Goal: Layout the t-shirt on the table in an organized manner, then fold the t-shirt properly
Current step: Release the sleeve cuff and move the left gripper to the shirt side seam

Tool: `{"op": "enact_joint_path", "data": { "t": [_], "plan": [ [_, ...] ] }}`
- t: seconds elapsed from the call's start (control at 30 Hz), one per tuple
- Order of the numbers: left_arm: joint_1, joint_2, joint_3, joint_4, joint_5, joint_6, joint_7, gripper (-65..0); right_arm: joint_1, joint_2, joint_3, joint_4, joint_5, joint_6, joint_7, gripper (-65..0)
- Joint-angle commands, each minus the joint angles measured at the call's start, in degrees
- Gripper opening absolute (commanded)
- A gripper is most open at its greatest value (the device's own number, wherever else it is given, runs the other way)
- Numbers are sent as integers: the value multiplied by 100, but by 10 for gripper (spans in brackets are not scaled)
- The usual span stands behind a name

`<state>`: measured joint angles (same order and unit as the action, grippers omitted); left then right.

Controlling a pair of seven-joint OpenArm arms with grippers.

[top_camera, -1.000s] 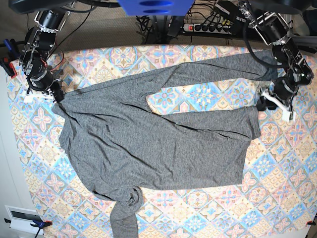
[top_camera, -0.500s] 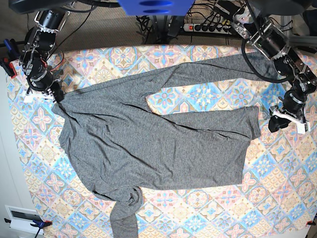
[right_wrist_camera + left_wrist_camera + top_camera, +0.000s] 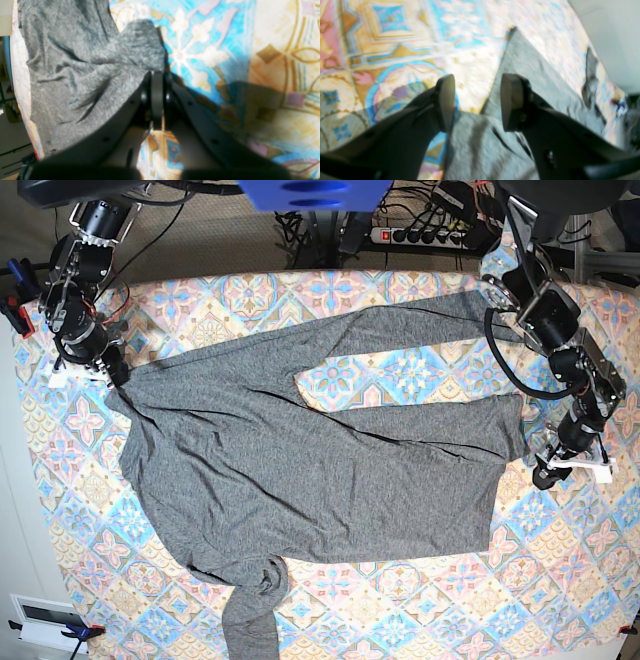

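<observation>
Pinching a corner of the t-shirt (image 3: 300, 450) at the upper left of the base frame, my right gripper (image 3: 157, 75) is clamped on the fabric. My left gripper (image 3: 476, 100) stands apart, empty, at the shirt's right edge. The garment lies spread across the table (image 3: 400, 600).

1. I see the left gripper (image 3: 553, 472) has travelled down the table's (image 3: 420, 610) right side in the base view, from level with the upper sleeve to just off the middle of the t-shirt's (image 3: 300, 470) right edge
2. My left arm (image 3: 545, 315) now reaches further along that edge than before
3. The sleeve end near that arm lies just as it did a second ago
</observation>
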<state>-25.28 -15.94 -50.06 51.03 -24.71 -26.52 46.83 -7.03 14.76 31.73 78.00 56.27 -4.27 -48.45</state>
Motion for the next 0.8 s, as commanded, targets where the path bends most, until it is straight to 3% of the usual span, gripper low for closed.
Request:
{"op": "enact_joint_path", "data": {
  "t": [0.0,0.2,0.33,0.5,0.63,0.77],
  "plan": [
    [-193,-133,0,-105,14,-51,-239,-359,21,75,14,64,-49,-25,5,-650],
    [-193,-36,9,-456,568,-42,-731,-361,21,75,14,64,-49,-25,5,-650],
    [-70,104,9,-456,849,-42,-740,-361,21,75,14,64,-163,-25,5,-650],
    [18,307,9,-456,1078,-42,-740,-362,21,75,32,64,-814,-25,5,-650],
    [88,412,17,-456,1121,-42,-722,-363,21,66,41,64,-884,-25,5,-650],
    [106,421,624,-456,1042,-42,-714,-372,21,58,41,64,-884,-25,5,-650]
  ]
}}
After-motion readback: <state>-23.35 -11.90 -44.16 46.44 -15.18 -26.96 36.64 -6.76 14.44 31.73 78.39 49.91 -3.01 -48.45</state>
